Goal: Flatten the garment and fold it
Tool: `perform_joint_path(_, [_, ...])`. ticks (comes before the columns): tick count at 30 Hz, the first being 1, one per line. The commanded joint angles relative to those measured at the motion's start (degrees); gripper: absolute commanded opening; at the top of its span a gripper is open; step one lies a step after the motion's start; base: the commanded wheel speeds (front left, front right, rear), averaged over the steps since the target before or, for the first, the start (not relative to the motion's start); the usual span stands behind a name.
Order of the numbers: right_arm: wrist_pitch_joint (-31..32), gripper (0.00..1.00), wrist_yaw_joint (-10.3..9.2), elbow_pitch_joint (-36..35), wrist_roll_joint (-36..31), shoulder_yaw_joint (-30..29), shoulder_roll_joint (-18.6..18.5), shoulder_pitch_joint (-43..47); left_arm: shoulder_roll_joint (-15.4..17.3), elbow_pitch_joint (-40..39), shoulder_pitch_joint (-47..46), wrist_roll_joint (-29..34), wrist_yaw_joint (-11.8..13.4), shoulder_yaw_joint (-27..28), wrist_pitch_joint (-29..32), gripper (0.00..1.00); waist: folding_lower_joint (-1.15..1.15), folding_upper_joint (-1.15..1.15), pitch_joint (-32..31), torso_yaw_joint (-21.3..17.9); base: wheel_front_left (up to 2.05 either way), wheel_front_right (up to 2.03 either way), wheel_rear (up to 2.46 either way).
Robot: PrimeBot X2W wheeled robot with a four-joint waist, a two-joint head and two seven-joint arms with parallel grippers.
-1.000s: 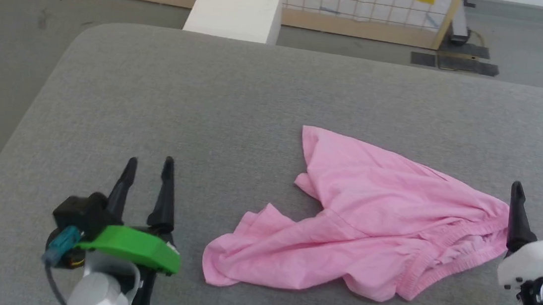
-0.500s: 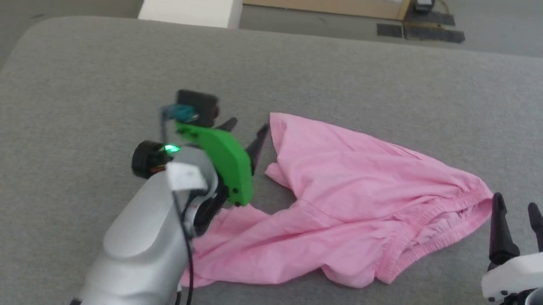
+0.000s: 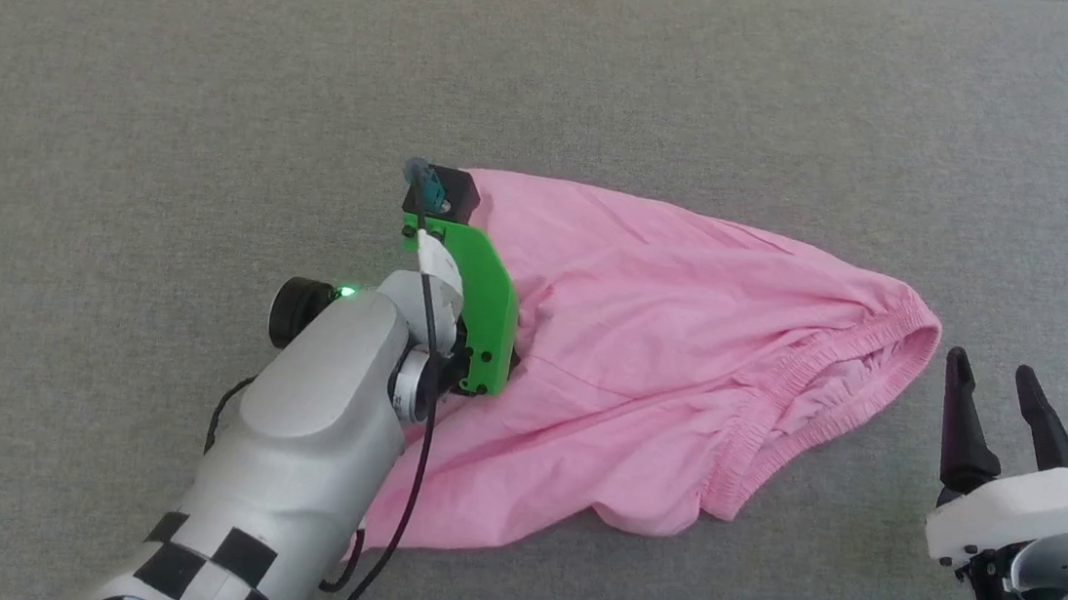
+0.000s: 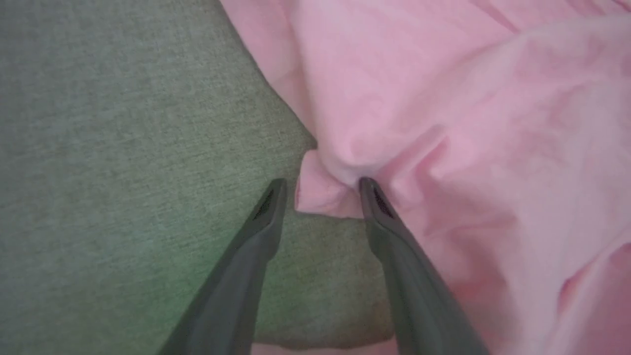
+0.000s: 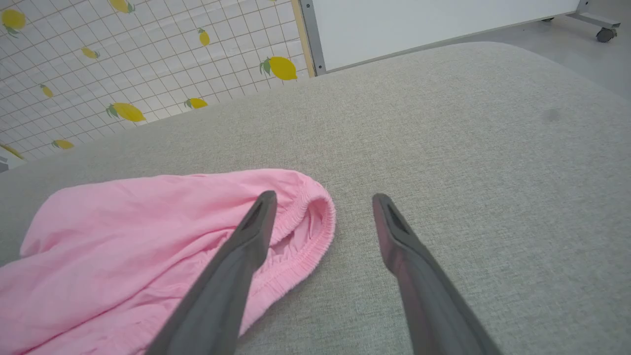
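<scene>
Your left pincer (image 4: 320, 183) stands open, with its two fingers well apart. A small folded corner (image 4: 323, 199) of the garment (image 3: 686, 354) lies between the tips. In the left wrist view, the tip of the finger on the right touches the pink cloth. The finger on the left is over the bare grey pad (image 3: 219, 113), just beside the corner. The fingers do not press on this corner, so the pincer holds nothing. From this pincer the cloth spreads ahead and to the right, and it has soft creases.

In the head view, the green bracket (image 3: 486, 305) on the left wrist sits over the left edge of the garment and hides the fingers. The garment lies on the pad between your two pincers, not yet flat, and one part runs back under the left forearm.

Your right pincer (image 3: 990, 364) is also open wide, and it is empty. The waistband (image 3: 829, 387) is the part of the garment nearest to it, ahead and to its left, near the tips but apart from them. In the right wrist view, the left finger crosses in front of the rounded end of the waistband. I cannot tell if it touches the cloth there. The right finger is over bare pad. Far ahead of this pincer, behind the pad, stands a screen with lemons (image 5: 123, 74).
</scene>
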Motion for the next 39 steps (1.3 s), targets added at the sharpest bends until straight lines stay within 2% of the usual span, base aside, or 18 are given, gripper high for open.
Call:
perform_joint_path(1, [-0.6,1.0,-0.08,0.2,0.2,-0.1,0.0,-0.9,0.0,0.4,0.1,-1.0,-0.5,-0.4,0.2,0.0,0.0,0.0,0.1,0.1,0.0,0.0,0.0])
perform_joint_path(4, [-0.7,1.0,-0.08,0.3,-0.2,-0.4,0.0,-0.9,0.0,-0.5,0.4,-3.0,-0.8,-0.1,-2.1,0.0,0.0,0.0,-0.3,1.0,0.0,0.0,0.0])
perform_joint_path(10, [-0.2,1.0,-0.08,0.0,-1.2,-0.7,0.0,-0.4,0.1,-5.0,1.2,-7.4,-1.2,4.1,-9.5,0.0,0.0,0.0,-3.0,4.4,0.0,0.0,0.0])
perform_joint_path(14, [0.2,1.0,-0.08,-0.1,-1.3,-0.9,0.0,0.3,2.2,-11.3,4.8,-8.4,-1.1,6.1,-13.0,0.0,0.0,0.0,-5.2,7.5,0.0,0.0,0.0])
perform_joint_path(17, [0.7,1.0,-0.08,-0.1,-1.4,-0.6,0.0,1.0,4.2,-16.9,9.5,-8.3,0.1,6.5,-13.3,0.0,0.0,0.0,-6.6,10.1,0.0,0.0,0.0])
perform_joint_path(23, [1.3,1.0,-0.08,-0.3,-1.2,0.4,0.0,1.8,7.3,-27.4,23.5,-9.2,5.0,6.8,-11.0,0.0,0.0,0.0,-8.5,14.1,0.0,0.0,0.0])
perform_joint_path(26, [1.6,1.0,-0.08,-0.4,-1.1,1.2,0.0,1.7,7.6,-29.3,30.5,-10.1,6.7,5.7,-9.0,0.0,0.0,0.0,-8.8,14.9,0.0,0.0,0.0])
perform_joint_path(32, [1.9,1.0,-0.08,-0.4,-1.0,1.7,0.0,1.9,5.4,-30.9,38.6,-13.3,7.7,4.7,-7.9,0.0,0.0,0.0,-9.4,15.2,0.0,0.0,0.0])
perform_joint_path(33, [1.9,1.0,-0.08,-0.4,-1.0,1.8,0.0,2.1,5.0,-31.3,39.2,-14.1,7.7,5.1,-8.1,0.42,0.0,0.0,-9.5,15.1,0.0,0.0,0.0])
perform_joint_path(34, [1.9,1.0,-0.08,-0.3,-1.0,1.8,0.0,2.3,4.8,-31.9,39.6,-14.6,7.9,5.7,-8.7,1.0,0.0,0.0,-9.7,15.1,0.0,0.0,0.0])
perform_joint_path(39, [1.9,1.0,-0.08,0.0,-0.8,1.8,0.0,3.1,6.0,-37.2,39.5,-16.3,8.9,10.2,-11.0,1.0,0.0,0.0,-10.5,14.4,0.0,0.0,0.0])
